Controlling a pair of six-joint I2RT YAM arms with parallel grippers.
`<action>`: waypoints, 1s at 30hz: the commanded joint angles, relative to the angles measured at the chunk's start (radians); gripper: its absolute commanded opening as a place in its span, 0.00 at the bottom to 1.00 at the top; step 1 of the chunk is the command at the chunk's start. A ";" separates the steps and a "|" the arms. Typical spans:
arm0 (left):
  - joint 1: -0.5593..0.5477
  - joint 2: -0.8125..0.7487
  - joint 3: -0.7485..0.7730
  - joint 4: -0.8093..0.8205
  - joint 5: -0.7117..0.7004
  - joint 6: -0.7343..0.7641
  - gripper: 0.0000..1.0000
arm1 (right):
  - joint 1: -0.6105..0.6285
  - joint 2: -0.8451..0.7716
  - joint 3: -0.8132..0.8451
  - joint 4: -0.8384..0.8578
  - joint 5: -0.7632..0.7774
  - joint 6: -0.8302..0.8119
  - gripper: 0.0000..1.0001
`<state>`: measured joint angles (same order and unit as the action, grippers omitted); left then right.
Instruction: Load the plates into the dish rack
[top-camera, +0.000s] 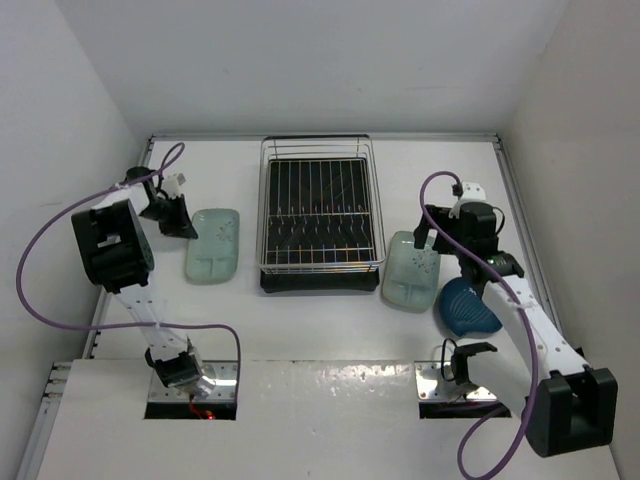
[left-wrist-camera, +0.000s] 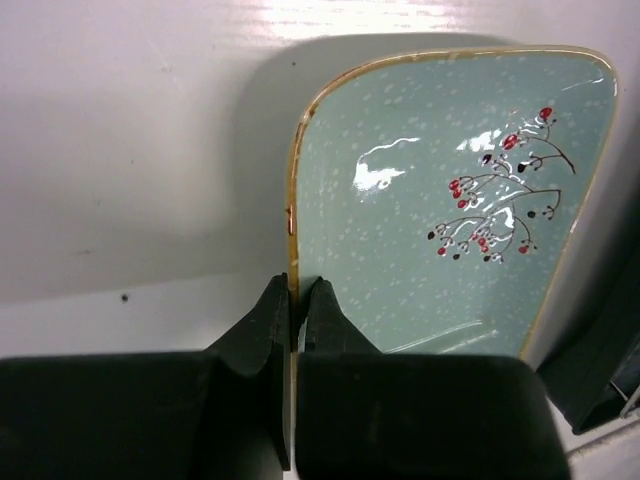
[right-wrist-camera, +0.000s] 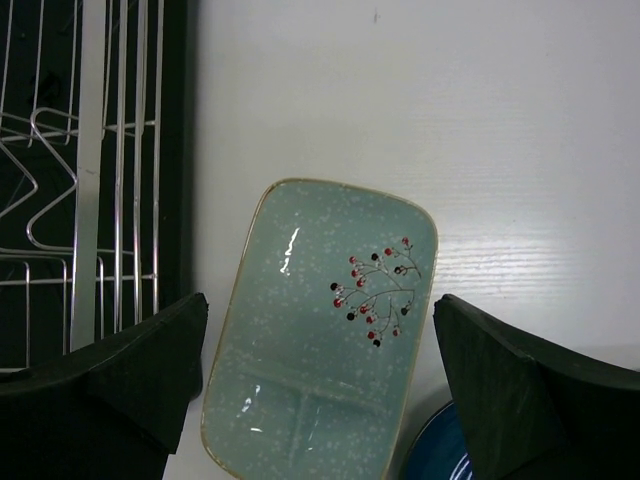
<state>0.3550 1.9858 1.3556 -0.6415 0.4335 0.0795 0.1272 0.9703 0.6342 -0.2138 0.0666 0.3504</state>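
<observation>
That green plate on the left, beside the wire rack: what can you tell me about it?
The left green plate is a pale mint, glossy, ceramic-looking rounded rectangle with a thin brownish rim, white speckles and a painted twig bearing red and dark berries. It lies face up, left of the dish rack and apart from it. The left arm's fingers are shut on its rim, one inside and one outside. Whether that edge is lifted off the table, I can't tell.
</observation>
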 joint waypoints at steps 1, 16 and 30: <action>-0.001 -0.039 0.066 -0.131 -0.208 0.060 0.00 | 0.028 0.030 0.033 -0.001 -0.001 0.022 0.94; -0.125 -0.268 0.422 -0.403 -0.432 -0.115 0.00 | 0.141 0.087 0.081 0.010 0.151 0.033 0.92; -0.229 -0.315 0.704 -0.523 -0.385 -0.202 0.00 | 0.261 0.010 0.042 -0.025 0.372 0.105 0.89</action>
<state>0.1390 1.7321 2.0064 -1.1622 0.0078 -0.0841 0.3630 1.0073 0.6800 -0.2424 0.3489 0.4305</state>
